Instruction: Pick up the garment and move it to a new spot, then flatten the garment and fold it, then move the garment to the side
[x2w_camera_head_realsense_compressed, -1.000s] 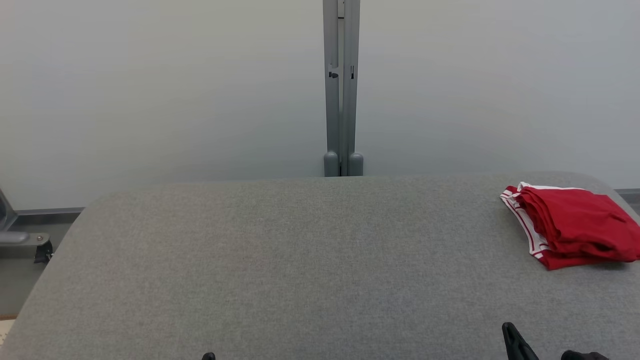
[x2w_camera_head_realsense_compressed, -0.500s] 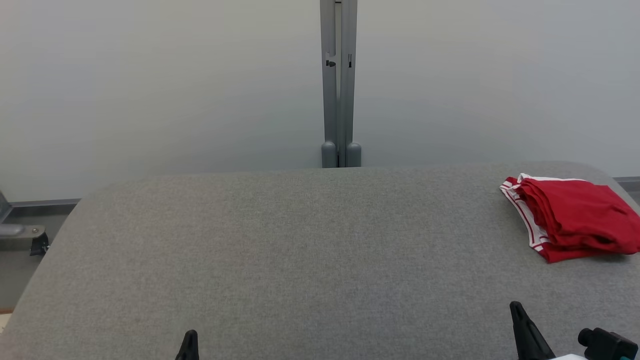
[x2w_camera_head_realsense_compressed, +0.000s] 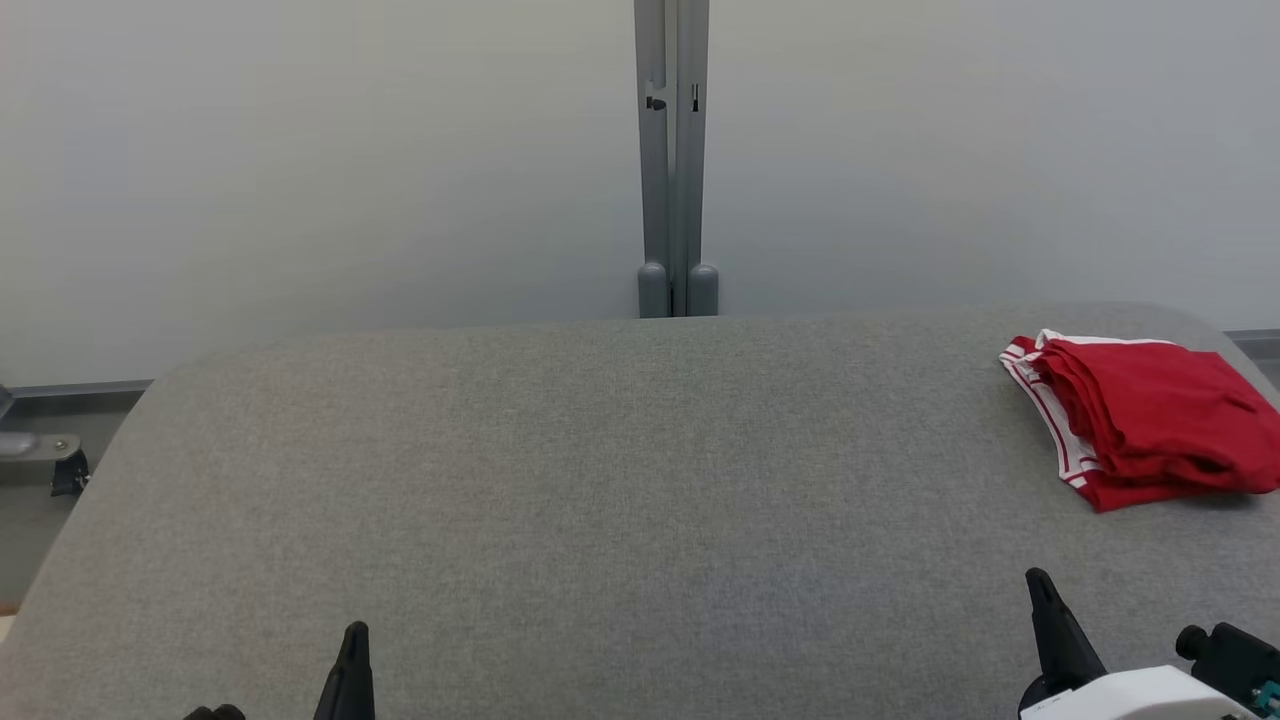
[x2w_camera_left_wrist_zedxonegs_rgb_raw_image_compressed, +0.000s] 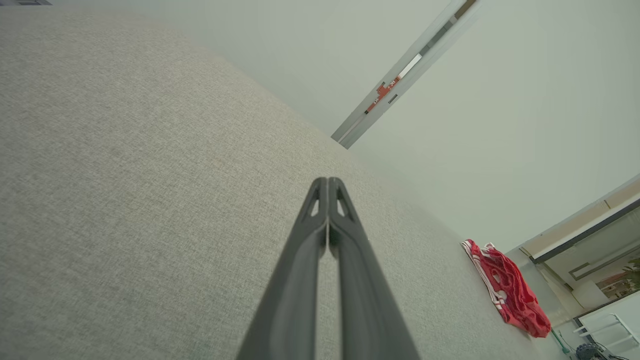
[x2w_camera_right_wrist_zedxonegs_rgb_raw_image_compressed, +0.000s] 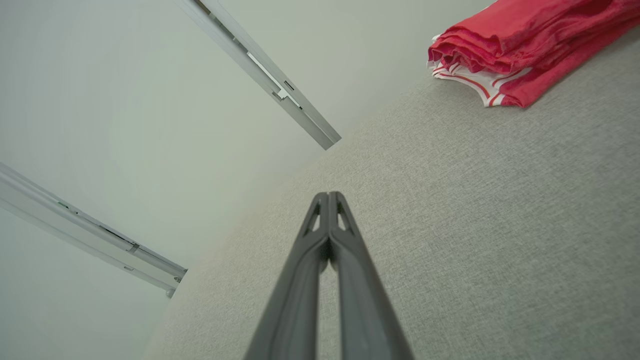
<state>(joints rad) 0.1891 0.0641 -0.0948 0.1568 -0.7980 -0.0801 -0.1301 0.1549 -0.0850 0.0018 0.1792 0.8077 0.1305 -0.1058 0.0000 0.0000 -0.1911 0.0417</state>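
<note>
Left gripper (x2w_camera_head_realsense_compressed: 354, 632) and right gripper (x2w_camera_head_realsense_compressed: 1038, 582) sit pressed together, empty; garment (x2w_camera_head_realsense_compressed: 1145, 420) looks folded aside, so steer arms clear of it

In the head view the red garment (x2w_camera_head_realsense_compressed: 1140, 420) runs off the right edge, so its far side is cut away. It is folded over itself, which hides its inner layers. The left pincer (x2w_camera_head_realsense_compressed: 354, 640) and right pincer (x2w_camera_head_realsense_compressed: 1038, 590) are cropped by the bottom edge. The grey post (x2w_camera_head_realsense_compressed: 672, 150) leaves the top edge. In the left wrist view, the clutter (x2w_camera_left_wrist_zedxonegs_rgb_raw_image_compressed: 595, 345) in the lower right corner is too small to make out.
</note>
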